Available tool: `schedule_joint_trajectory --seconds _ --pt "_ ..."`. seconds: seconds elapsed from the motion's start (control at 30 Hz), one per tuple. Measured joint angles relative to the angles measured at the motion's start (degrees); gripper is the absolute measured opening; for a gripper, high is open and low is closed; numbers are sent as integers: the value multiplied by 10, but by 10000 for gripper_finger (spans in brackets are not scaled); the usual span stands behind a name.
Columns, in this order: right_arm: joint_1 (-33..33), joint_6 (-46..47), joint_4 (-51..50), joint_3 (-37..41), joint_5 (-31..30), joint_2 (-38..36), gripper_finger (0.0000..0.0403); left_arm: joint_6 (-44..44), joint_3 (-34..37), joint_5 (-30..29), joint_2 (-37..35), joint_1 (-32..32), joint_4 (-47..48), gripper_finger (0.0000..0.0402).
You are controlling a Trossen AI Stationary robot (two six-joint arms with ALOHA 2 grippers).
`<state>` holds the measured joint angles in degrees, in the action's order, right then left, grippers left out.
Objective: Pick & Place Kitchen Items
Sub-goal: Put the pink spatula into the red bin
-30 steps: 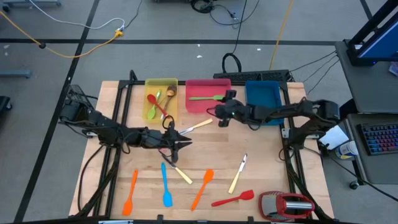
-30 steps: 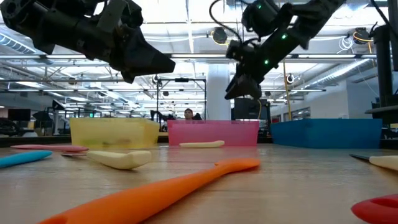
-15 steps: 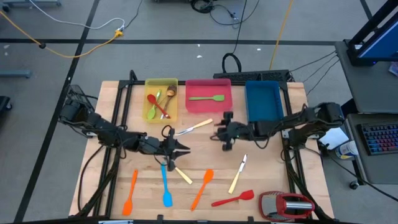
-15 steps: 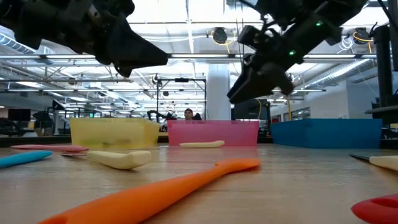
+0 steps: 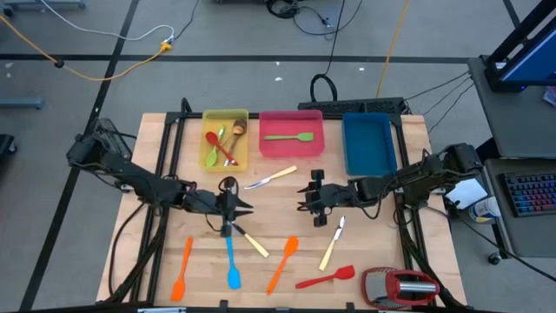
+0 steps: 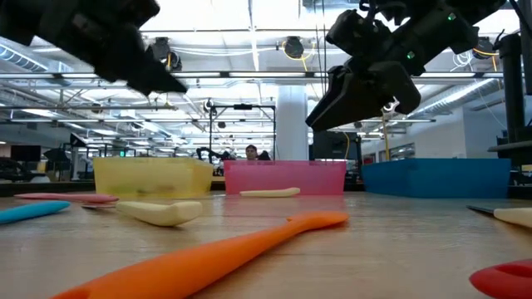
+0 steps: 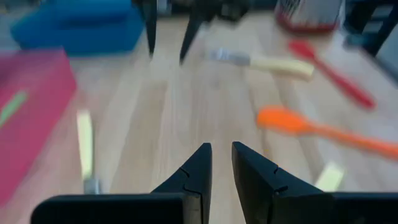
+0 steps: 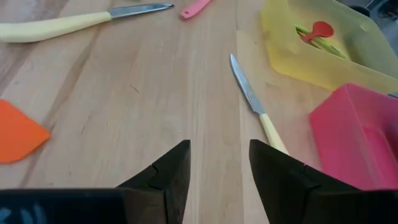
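Over the table's left-middle we saw the left gripper (image 5: 246,209) above a cream-handled knife (image 5: 252,243), fingers slightly parted and holding nothing. Right of it another cream-handled knife (blade leftward) (image 5: 270,178) lay below the pink tray (image 5: 323,139). Farther right, the right gripper (image 5: 303,199) hovered open, seemingly empty.

The wooden table (image 5: 365,261) stands on a grey floor (image 5: 78,104) marked with dark tape lines (image 5: 113,57). A yellow cable (image 5: 104,65) snakes across it at the far side, and black cables (image 5: 304,13) coil nearby. Beside the table, a desk holds a keyboard (image 5: 527,193). Looking level across the tabletop, a large open hall stretches back, with a white column (image 6: 293,120), bright ceiling lights (image 6: 249,17) and a person (image 6: 252,153) seated far off.
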<state>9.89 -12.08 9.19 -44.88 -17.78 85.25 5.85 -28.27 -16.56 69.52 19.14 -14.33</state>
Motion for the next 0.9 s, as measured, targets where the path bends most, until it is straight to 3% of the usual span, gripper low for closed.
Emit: schedule_joint_trajectory --seconds 0.13,0.37,0.5,0.7,0.9 --pt "0 31 0 0 0 0 156 24 0 0 -9 0 98 83" --pt "0 87 0 0 1 0 156 30 0 0 -11 -6 251 179" --pt "0 96 0 0 1 0 156 17 0 2 -16 -21 327 214" --pt "0 97 1 0 1 0 155 17 0 40 -11 -43 414 211" --pt "0 97 4 0 1 0 155 4 0 63 -11 -69 412 195"
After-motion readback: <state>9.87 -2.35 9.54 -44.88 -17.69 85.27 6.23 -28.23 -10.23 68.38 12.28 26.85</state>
